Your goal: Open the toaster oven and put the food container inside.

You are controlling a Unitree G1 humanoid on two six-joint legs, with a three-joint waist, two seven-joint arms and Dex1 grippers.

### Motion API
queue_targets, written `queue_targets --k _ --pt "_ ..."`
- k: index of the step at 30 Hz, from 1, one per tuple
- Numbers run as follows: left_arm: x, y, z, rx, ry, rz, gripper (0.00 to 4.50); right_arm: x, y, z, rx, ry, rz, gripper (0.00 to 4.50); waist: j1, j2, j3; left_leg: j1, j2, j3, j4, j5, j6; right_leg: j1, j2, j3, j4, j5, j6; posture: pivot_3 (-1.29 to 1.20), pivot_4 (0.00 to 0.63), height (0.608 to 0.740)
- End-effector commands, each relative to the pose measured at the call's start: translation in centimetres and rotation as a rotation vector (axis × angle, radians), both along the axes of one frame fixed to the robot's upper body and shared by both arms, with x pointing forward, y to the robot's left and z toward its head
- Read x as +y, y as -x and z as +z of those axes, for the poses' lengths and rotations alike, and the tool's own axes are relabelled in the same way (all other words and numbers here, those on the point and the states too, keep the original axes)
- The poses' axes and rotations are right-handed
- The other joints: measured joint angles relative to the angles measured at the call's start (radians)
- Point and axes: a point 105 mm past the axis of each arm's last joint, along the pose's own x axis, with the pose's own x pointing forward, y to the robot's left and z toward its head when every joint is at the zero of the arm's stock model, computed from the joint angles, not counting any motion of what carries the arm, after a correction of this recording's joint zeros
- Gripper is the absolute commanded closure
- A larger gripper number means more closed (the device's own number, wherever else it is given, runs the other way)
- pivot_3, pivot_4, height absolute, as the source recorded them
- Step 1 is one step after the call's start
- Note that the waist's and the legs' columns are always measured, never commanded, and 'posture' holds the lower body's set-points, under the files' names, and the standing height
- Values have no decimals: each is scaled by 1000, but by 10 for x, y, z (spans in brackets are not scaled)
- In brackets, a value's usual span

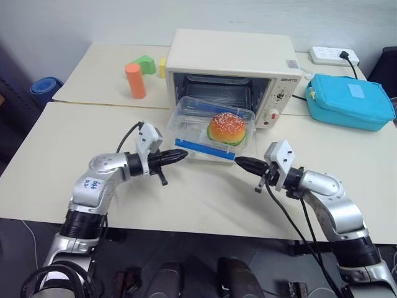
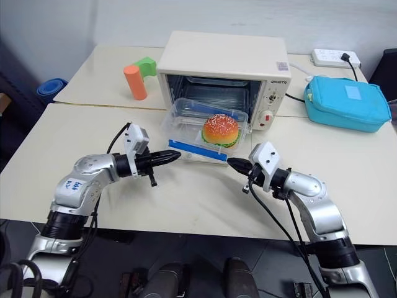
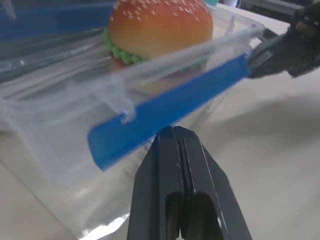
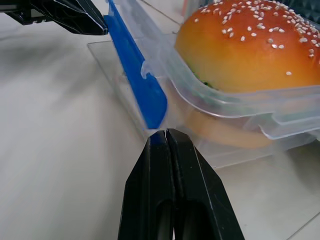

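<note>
The cream toaster oven [image 1: 229, 56] stands open at the back of the table, its glass door dropped flat. The clear food container [image 1: 192, 118], with the toy hamburger [image 1: 226, 128] inside, lies on that door, its far end at the oven's mouth. A blue clip [image 1: 205, 151] runs along its near side. My left gripper [image 1: 180, 155] is shut, its tip at the clip's left end. My right gripper [image 1: 242, 164] is shut too, its tip at the clip's right end. Both point level at the container's near corners, as seen in the left wrist view [image 3: 172, 132] and the right wrist view [image 4: 166, 134].
An orange cylinder [image 1: 135, 81], a green block [image 1: 144, 63] and a yellow block [image 1: 162, 67] stand left of the oven. A turquoise zippered case [image 1: 348, 100] lies to its right, with a white power strip [image 1: 334, 56] behind it.
</note>
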Motion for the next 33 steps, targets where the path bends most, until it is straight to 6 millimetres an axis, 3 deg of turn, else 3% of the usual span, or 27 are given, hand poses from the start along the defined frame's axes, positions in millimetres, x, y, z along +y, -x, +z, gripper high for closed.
queue_targets --k 1,13,18,22,26,32,33 --pt "0 -15 10 -66 24 72 4500 1 -13 13 -70 1 6 4453 -1 0 0 0 0 1 0 0 0 0 0 -1 1 0 0 0 150 740" --pt "-7 -73 36 -145 221 369 4500 15 -69 31 -172 -42 -79 4453 -19 0 0 0 0 2 0 0 0 -1 0 -4 2 0 0 0 150 740" --pt "-13 -83 41 -136 279 391 4500 18 -86 37 -192 -64 -127 4453 -21 0 0 0 0 2 0 0 0 -1 -1 -4 6 0 1 0 150 740" --pt "-19 -82 37 -133 270 359 4500 13 -97 44 -219 -65 -189 4453 -22 0 0 0 0 2 0 0 0 -2 -1 -4 6 0 1 0 150 740" --pt "-10 -75 31 -127 246 342 4500 8 -99 53 -256 -79 -217 4453 -25 0 0 0 0 2 0 0 0 -2 -1 -4 6 0 1 0 150 740" --pt "19 -42 29 -119 185 241 4500 13 -73 55 -236 -95 -79 4453 -47 0 0 0 1 2 -1 0 -1 -2 -1 -2 6 0 1 0 150 740" --pt "25 -36 31 -128 178 223 4318 9 -68 56 -243 -84 -74 4489 -47 0 0 0 2 2 -1 0 -1 -2 -1 -2 6 0 1 0 150 740"
